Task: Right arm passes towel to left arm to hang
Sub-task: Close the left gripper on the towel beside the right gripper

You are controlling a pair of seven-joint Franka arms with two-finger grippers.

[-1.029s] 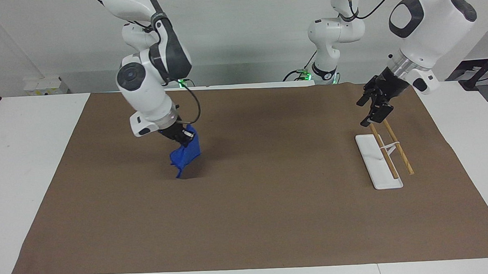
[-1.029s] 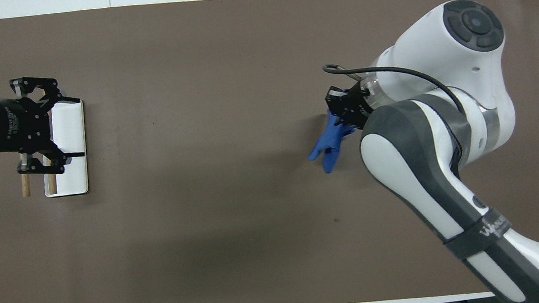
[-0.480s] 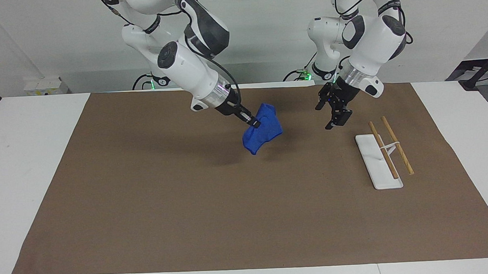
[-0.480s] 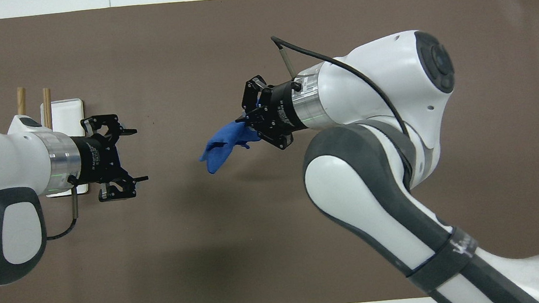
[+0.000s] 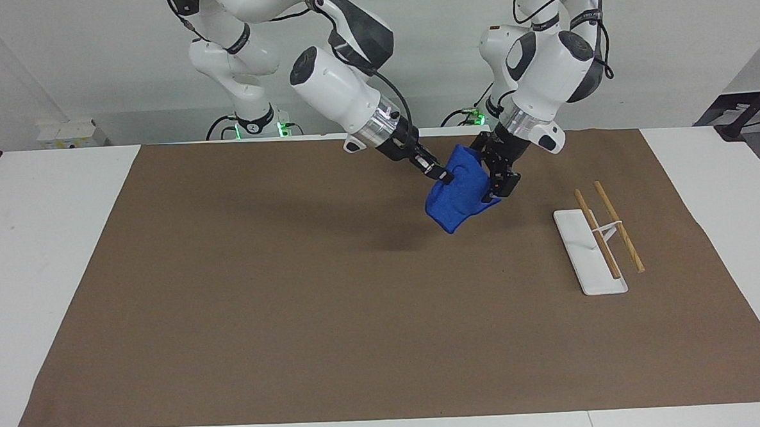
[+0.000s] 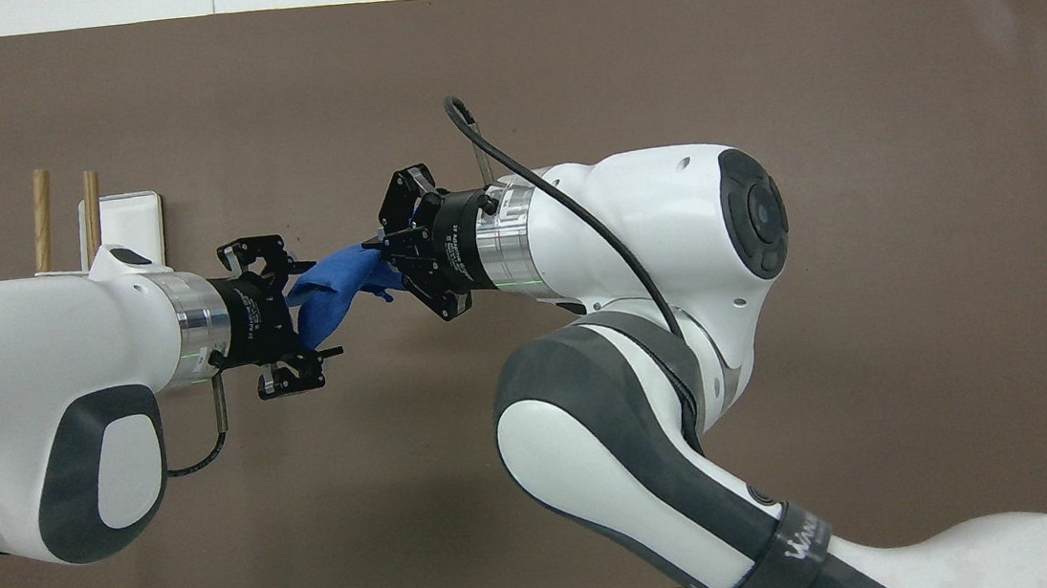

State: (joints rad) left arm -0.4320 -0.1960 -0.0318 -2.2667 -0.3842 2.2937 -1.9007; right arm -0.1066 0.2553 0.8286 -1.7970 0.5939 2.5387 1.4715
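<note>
My right gripper (image 5: 442,175) is shut on the upper edge of the blue towel (image 5: 459,197) and holds it in the air over the brown mat, toward the left arm's end. The towel hangs bunched below it. My left gripper (image 5: 495,173) is open, and the towel's free end lies between its spread fingers. In the overhead view the right gripper (image 6: 384,267) and the left gripper (image 6: 309,310) face each other with the towel (image 6: 330,284) stretched between them.
A white rack base (image 5: 573,234) with two slanted wooden rods (image 5: 619,227) stands on the brown mat (image 5: 294,307) near the left arm's end; it also shows in the overhead view (image 6: 121,222), partly under the left arm.
The right arm carried the towel across the mat toward the left arm's end. The left gripper came away from the rack to meet it, and its open fingers now straddle the towel.
</note>
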